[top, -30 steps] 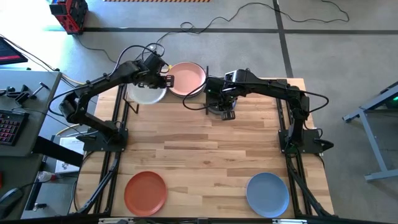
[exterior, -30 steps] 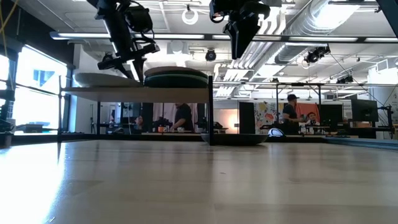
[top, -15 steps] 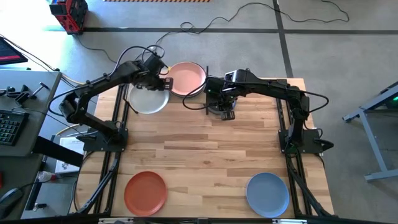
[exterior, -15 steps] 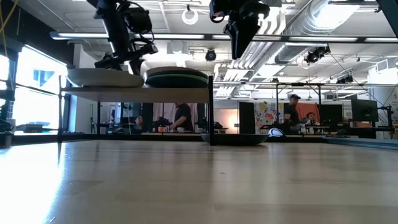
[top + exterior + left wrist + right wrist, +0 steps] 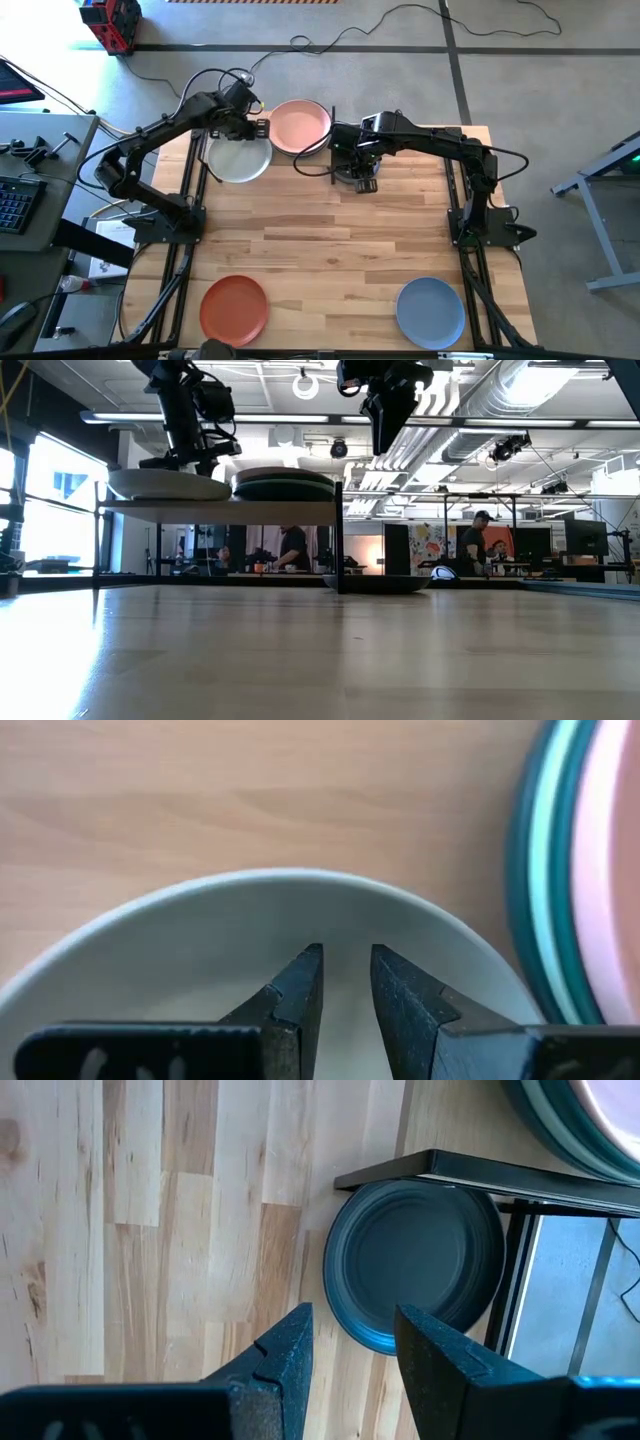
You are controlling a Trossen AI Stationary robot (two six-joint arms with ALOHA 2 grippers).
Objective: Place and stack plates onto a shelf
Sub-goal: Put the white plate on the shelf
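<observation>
The off-white plate lies flat on the left half of the small light-wood shelf. My left gripper hovers over the plate's far part, fingers a narrow gap apart. Beside it on the shelf stands a stack topped by the pink plate, with teal and pale green rims below it. My right gripper is open, high above a charcoal plate lying on the table, partly under the shelf's right end.
A terracotta plate and a blue plate lie at the table's near edge. The shelf's black uprights stand between the stack and the charcoal plate. People move in the room behind the table.
My left gripper brought the off-white plate down from a tilt just above the shelf until it lay flat on the board. It then shifted a little toward the table's far left, staying over the plate. The right arm kept still.
</observation>
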